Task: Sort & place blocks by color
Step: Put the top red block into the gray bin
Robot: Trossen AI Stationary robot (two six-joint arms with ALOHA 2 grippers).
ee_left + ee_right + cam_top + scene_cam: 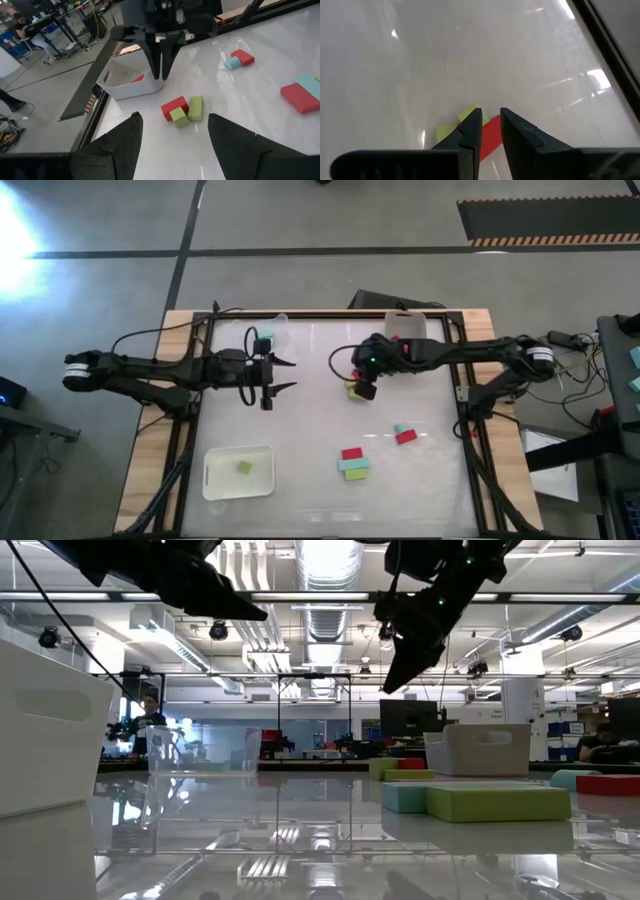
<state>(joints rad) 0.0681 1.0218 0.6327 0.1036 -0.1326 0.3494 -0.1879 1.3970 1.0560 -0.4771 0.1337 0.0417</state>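
Small blocks lie flat on the white table. A red block and two yellow-green blocks cluster below my right gripper. That gripper hangs over them, fingers pointing down with only a narrow gap, and touches nothing. A teal and red pair lies nearer the right edge. A red, teal and yellow-green group lies toward the near edge. One yellow-green block rests in the near-left white tray. My left gripper waits open, left of centre, above the table.
A white tray stands at the far edge behind my right gripper, with something red inside. A clear tray stands at the far edge near my left gripper. Bare table lies between the arms. People sit in the room beyond.
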